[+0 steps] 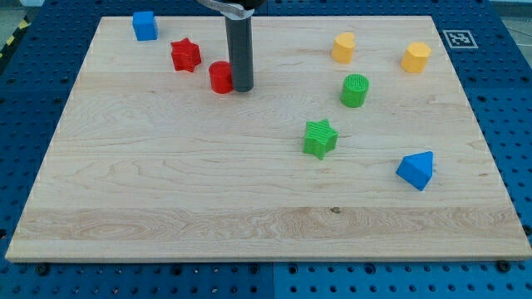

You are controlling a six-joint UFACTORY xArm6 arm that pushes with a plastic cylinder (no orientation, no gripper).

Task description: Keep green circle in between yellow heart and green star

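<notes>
The green circle (pixel 355 90) stands right of the board's centre. The yellow heart (pixel 343 47) lies just above it, slightly to the left. The green star (pixel 320 138) lies below it, to the left. The three form a short, slightly slanted line with the circle in the middle. My tip (pixel 242 87) rests on the board well to the left of them, touching the right side of a red cylinder (pixel 220 76).
A red star (pixel 185 55) and a blue cube (pixel 145 25) sit at the upper left. A yellow hexagon (pixel 416 57) is at the upper right. A blue triangle (pixel 416 170) lies at the right. The wooden board (pixel 166 208) sits on a blue pegboard table.
</notes>
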